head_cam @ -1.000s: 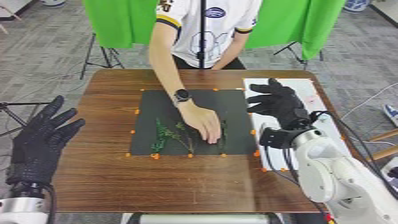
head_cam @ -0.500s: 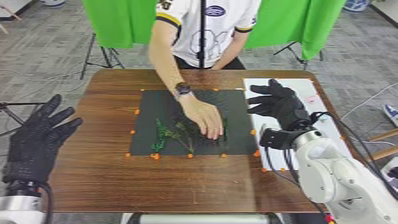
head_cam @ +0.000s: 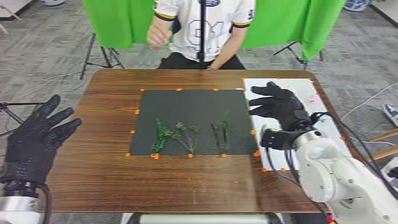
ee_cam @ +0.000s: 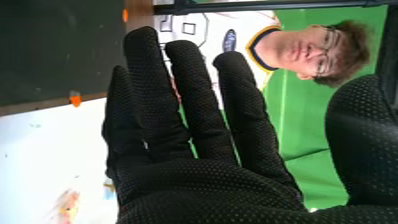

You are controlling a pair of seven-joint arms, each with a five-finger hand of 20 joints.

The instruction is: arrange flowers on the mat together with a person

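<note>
My right hand (head_cam: pixel 277 106) is over the white board (head_cam: pixel 311 90) just beyond the dark mat's right edge, open and holding nothing. In the right wrist view the same hand (ee_cam: pixel 213 185) has its fingers straight. My left hand (head_cam: pixel 34 145) is open past the table's left side. The dark mat (head_cam: pixel 182 107) carries green stems in its lower half: a leafy sprig (head_cam: pixel 160 136) at the left, a branching stem (head_cam: pixel 187 137) beside it, and thin green stems (head_cam: pixel 220 134) to the right. Small pink smudges are on the white board.
A brown wooden table (head_cam: pixel 111 185) surrounds the mat, with small orange markers (head_cam: pixel 155 156) along the mat's edges. Across the table, the person's raised hand (head_cam: pixel 160 36) is clear of the mat. A dark upright pole (head_cam: pixel 202 40) stands at the far side.
The person's hand has left the mat and drawn back to the far side, leaving the thin stems at the right uncovered. Both my hands have stayed nearly still.
</note>
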